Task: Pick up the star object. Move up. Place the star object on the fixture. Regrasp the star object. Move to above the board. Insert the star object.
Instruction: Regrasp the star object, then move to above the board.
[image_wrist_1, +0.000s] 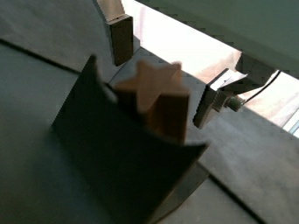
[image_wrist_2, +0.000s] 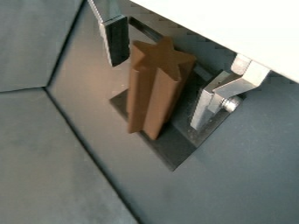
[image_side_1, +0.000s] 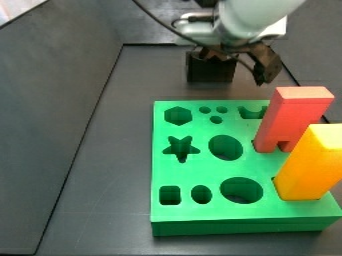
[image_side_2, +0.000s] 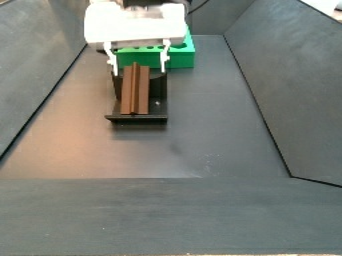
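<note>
Star (image_wrist_2: 156, 87): resting on the fixture (image_side_2: 139, 112), frame centre in both wrist views. My fingers (image_wrist_2: 114, 41) spread open, one each side, not touching it. Board (image_side_1: 201, 200): lower right.

Dark floor (image_side_2: 201, 150) — fixture (image_side_2: 138, 117) and green board (image_side_1: 201, 190) directly on it, end effector (image_side_2: 135, 60) above fixture.

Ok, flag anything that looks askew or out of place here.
Nothing stands out. The star object leans on the fixture between the gripper fingers, which stand apart from it. The red block and yellow block stand upright in the board.
</note>
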